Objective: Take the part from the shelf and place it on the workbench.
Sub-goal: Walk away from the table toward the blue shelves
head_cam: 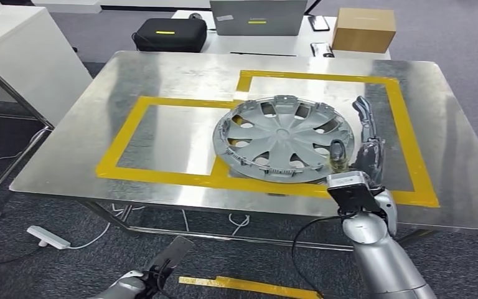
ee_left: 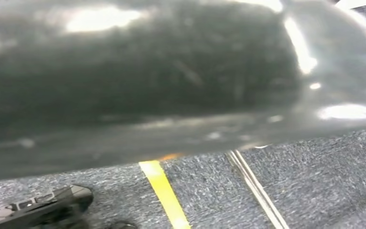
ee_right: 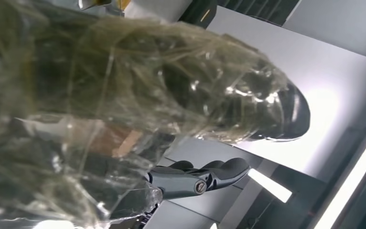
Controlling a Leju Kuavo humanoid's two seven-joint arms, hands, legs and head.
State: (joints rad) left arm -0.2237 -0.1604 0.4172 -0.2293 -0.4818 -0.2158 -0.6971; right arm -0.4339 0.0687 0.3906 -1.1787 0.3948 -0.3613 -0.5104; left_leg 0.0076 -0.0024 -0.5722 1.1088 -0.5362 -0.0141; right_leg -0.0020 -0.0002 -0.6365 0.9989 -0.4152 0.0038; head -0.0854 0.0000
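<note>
Reaching: the right arm (head_cam: 379, 255) rises from below over the near edge of the workbench (head_cam: 162, 75), the right hand (head_cam: 356, 144) upright beside the part.
Right hand fingers: spread apart and holding nothing; the long fingers (head_cam: 363, 113) point away from the robot, just clear of the rim, while the thumb (head_cam: 338, 151) lies over or against the near right rim. Whether it touches cannot be told.
Part: a grey hubcap (head_cam: 280, 137) lying flat on the steel top, just left of the fingers, straddling the yellow tape (head_cam: 162, 103) where the two marked rectangles meet.
Left hand: the left hand (head_cam: 168, 258) hangs low at the bottom of the head view, below table height, well away from the part; its fingers look straight and hold nothing.
Edges: the hubcap sits well inside every table edge; bare steel lies beyond the fingertips and to their right, out to the right edge of the top.
Beyond the table: a black case (head_cam: 169, 34), a laptop (head_cam: 256, 17) and a cardboard box (head_cam: 363, 29) stand on a further desk, far past the fingertips.
Hard to make out: the right wrist view is smeared by a wrinkled clear wrap (ee_right: 124, 95) over the thumb, with dark fingers (ee_right: 200, 177) behind it; the left wrist view is blurred, showing carpet and a yellow floor strip (ee_left: 164, 193).
</note>
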